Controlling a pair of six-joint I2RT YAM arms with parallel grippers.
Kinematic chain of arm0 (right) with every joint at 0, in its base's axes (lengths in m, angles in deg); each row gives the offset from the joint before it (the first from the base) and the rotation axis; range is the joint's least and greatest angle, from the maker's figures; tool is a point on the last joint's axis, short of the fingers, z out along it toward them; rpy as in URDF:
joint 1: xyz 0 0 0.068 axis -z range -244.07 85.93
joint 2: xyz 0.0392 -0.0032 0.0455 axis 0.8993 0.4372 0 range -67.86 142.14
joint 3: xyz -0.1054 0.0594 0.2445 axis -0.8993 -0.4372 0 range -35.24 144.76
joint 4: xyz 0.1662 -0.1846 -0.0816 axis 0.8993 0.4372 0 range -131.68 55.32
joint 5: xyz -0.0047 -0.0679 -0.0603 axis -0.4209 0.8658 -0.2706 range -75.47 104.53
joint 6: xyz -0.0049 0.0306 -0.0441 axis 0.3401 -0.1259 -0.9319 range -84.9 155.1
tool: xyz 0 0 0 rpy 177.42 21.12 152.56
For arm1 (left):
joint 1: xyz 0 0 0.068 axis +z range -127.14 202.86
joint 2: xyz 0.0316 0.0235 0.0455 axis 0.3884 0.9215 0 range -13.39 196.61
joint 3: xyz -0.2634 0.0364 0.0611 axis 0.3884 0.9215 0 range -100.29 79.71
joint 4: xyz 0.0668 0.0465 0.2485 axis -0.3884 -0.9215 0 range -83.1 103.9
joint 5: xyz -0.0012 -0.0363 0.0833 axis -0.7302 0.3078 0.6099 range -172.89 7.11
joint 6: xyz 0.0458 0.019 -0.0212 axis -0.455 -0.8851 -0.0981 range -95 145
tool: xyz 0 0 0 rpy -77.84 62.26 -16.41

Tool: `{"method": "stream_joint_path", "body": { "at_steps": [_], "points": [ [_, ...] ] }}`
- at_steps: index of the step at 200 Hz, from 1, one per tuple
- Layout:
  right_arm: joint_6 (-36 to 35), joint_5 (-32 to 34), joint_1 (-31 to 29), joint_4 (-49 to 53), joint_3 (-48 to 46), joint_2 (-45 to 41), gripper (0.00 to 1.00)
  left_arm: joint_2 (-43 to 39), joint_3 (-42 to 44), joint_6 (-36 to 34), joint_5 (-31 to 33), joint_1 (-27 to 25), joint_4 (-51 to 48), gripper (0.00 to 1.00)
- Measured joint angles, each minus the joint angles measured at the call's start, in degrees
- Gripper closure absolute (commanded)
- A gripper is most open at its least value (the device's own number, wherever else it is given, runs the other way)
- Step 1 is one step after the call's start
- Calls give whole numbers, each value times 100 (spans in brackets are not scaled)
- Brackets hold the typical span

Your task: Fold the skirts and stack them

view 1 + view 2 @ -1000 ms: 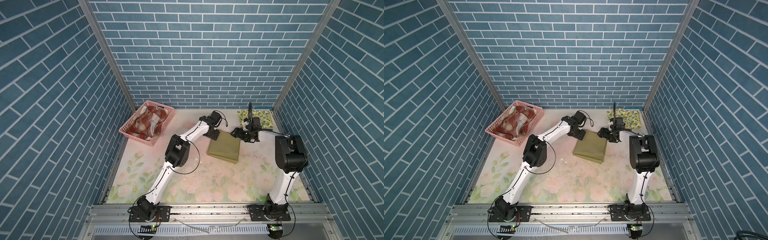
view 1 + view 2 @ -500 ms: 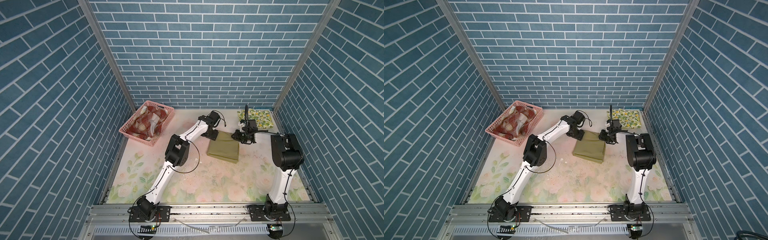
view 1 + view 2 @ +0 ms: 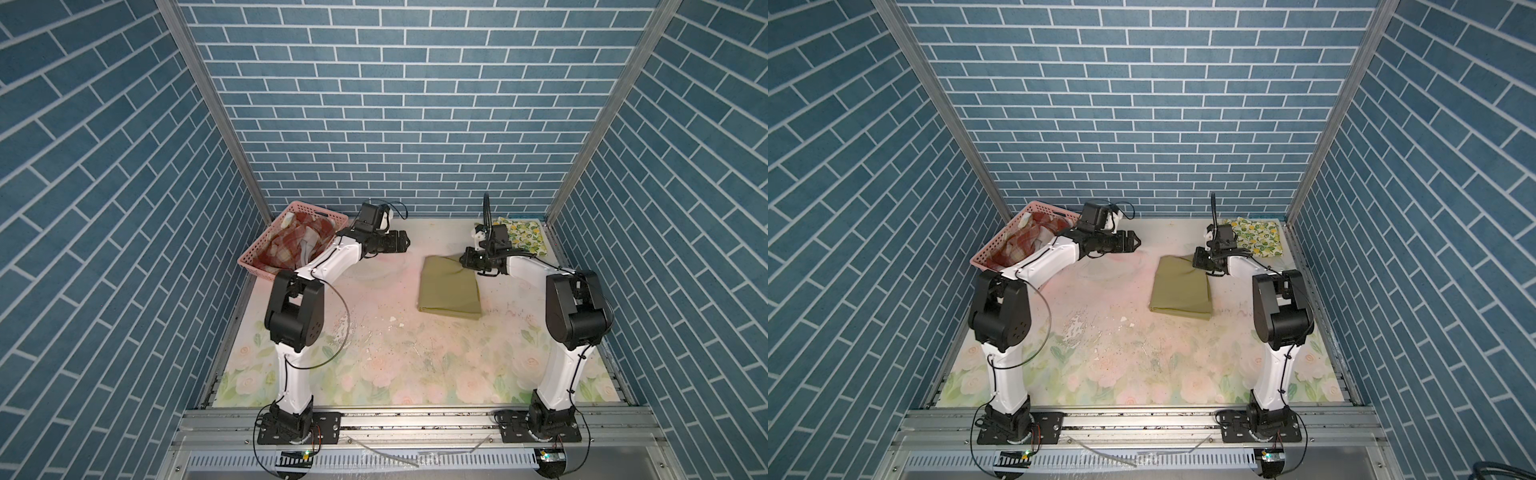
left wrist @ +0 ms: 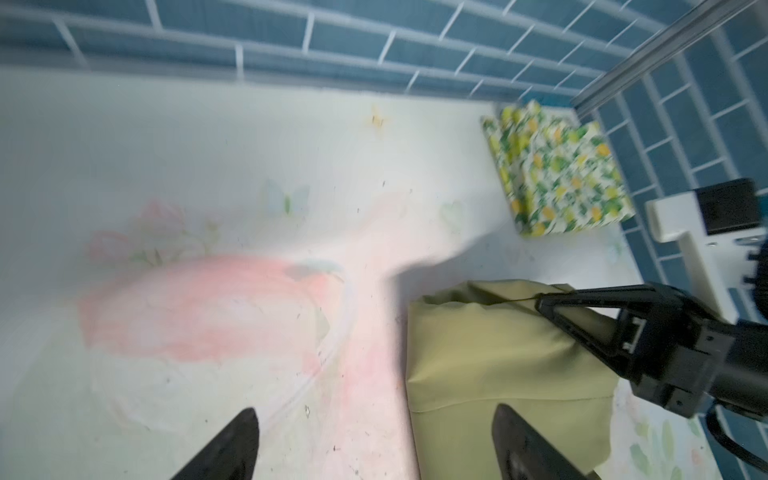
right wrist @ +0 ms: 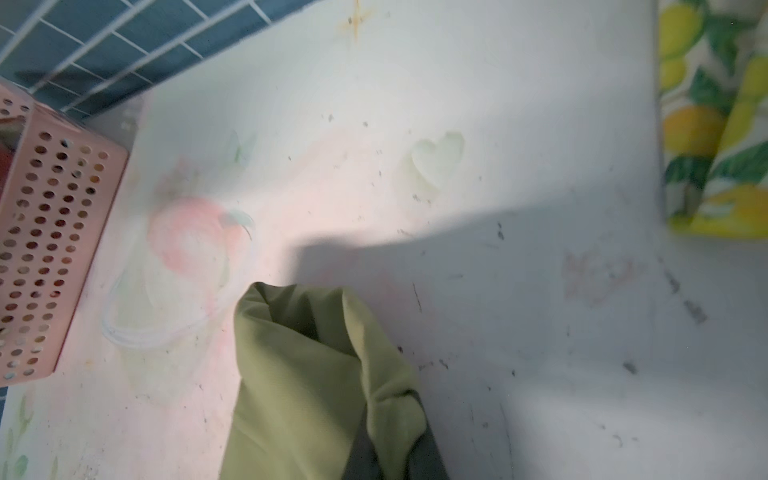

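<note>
Rose-printed tabletop (image 3: 374, 332): left pincer (image 3: 405, 241) has backed off open, right pincer (image 3: 464, 262) now clamps the olive skirt (image 3: 449, 291).

I work in a robotics lab test cell, not a home. Tall panels printed with a blue brick pattern (image 3: 382, 104) box me in, joined by bare aluminium corner posts (image 3: 214, 104). My white-and-black left arm (image 3: 295, 307) and right arm (image 3: 575, 307) are bolted through black base plates (image 3: 299, 434) to a slotted aluminium rail (image 3: 415, 428) at the front edge, with a grey slotted cable duct (image 3: 478, 462) below. The tabletop wears a faded rose-printed covering (image 3: 415, 374), scuffed and speckled.
</note>
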Motion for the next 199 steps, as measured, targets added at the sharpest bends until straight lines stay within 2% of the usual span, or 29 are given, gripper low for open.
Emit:
{"method": "stream_joint_path", "body": {
  "at_steps": [24, 63, 100, 163, 199],
  "points": [
    [-57, 140, 0, 247, 669, 0, 100, -479, 691, 208, -151, 57, 833, 11],
    [-149, 304, -7, 479, 1714, 162, 100, -452, 1294, 415, -382, 90, 1410, 12],
    [-227, 485, -31, 680, 2463, 590, 100, -240, 1331, 514, -560, 127, 1685, 13],
    [-273, 955, -26, 793, 2570, 903, 100, -55, 1292, 540, -684, 129, 1749, 14],
    [-299, 1233, 42, 979, 3115, 1054, 100, 13, 1231, 540, -699, 129, 1757, 14]
  ]
}}
